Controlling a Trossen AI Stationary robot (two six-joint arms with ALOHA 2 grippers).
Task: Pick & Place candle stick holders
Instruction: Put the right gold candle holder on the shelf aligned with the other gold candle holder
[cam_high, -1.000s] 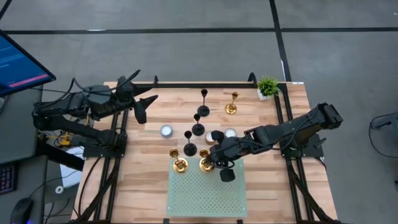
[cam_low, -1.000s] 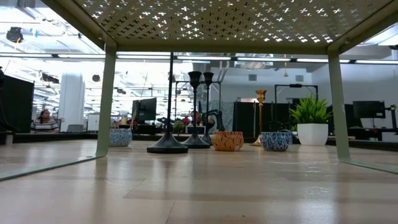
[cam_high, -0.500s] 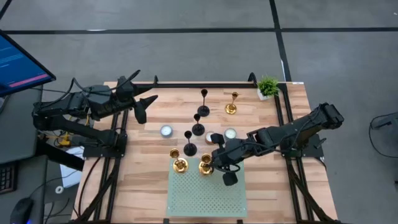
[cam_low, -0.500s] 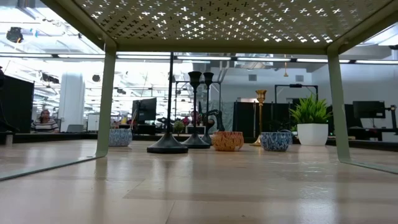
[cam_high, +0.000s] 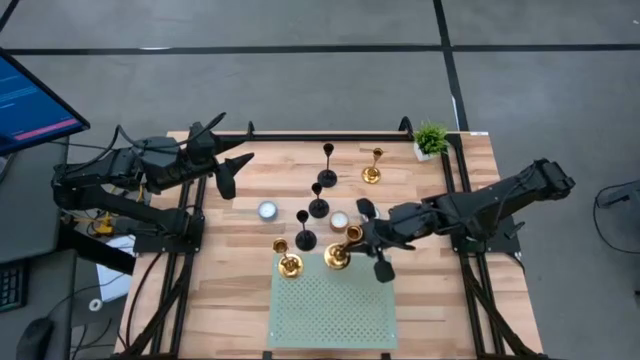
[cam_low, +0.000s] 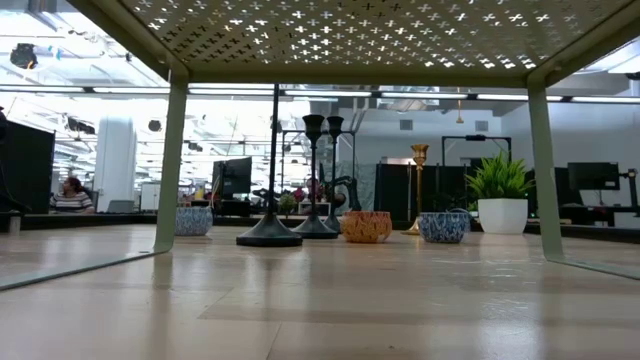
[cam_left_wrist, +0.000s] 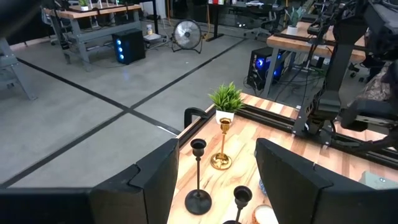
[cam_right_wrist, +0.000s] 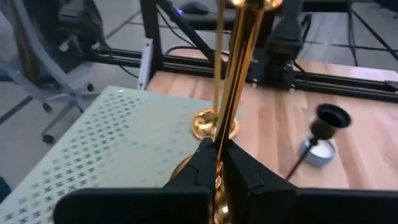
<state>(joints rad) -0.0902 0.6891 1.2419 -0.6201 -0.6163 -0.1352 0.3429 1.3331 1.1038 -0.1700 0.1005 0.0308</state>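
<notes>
two gold candle stick holders sit at the far edge of the green perforated rack (cam_high: 330, 315): one (cam_high: 288, 264) stands free on it, the other (cam_high: 338, 256) is pinched by its slim stem in my right gripper (cam_high: 362, 240), whose fingers are clamped tight. i worry the stem slips or swings and knocks its standing neighbour, or the nearby black holder (cam_high: 304, 240). my left gripper (cam_high: 228, 172) waits partly open and empty over the worktop's (cam_high: 230, 290) left edge.
</notes>
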